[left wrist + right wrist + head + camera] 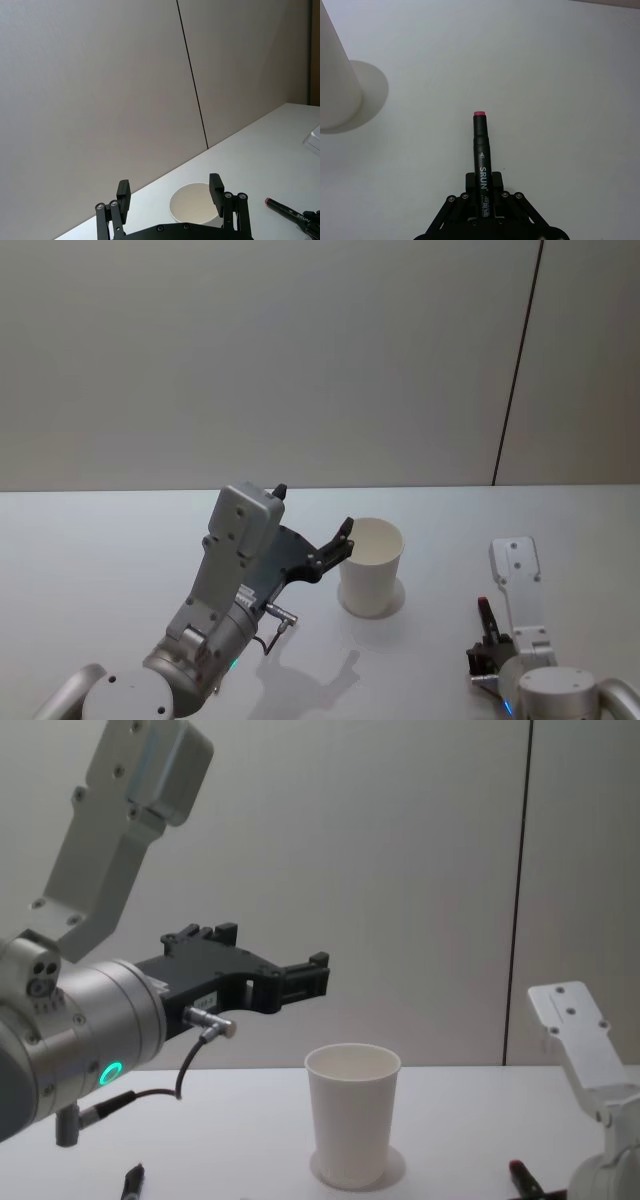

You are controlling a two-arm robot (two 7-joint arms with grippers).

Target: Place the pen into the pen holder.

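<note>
The pen [481, 150] is black with a pink-red end and white lettering. My right gripper [483, 182] is shut on its rear part, low over the white table at the near right [487, 635]. The pen's red tip [482, 605] points away from me, and the pen also shows in the chest view [525, 1180]. The pen holder [372, 565], a plain white paper cup, stands upright at mid-table [352, 1120]. My left gripper [313, 512] hangs open in the air just left of the cup's rim, and both fingers [123, 197] frame the cup [192, 202].
A small dark pen-like object [132, 1182] lies on the table at the near left. The white table [100, 540] ends at a plain grey wall behind, with a dark vertical seam [515, 370].
</note>
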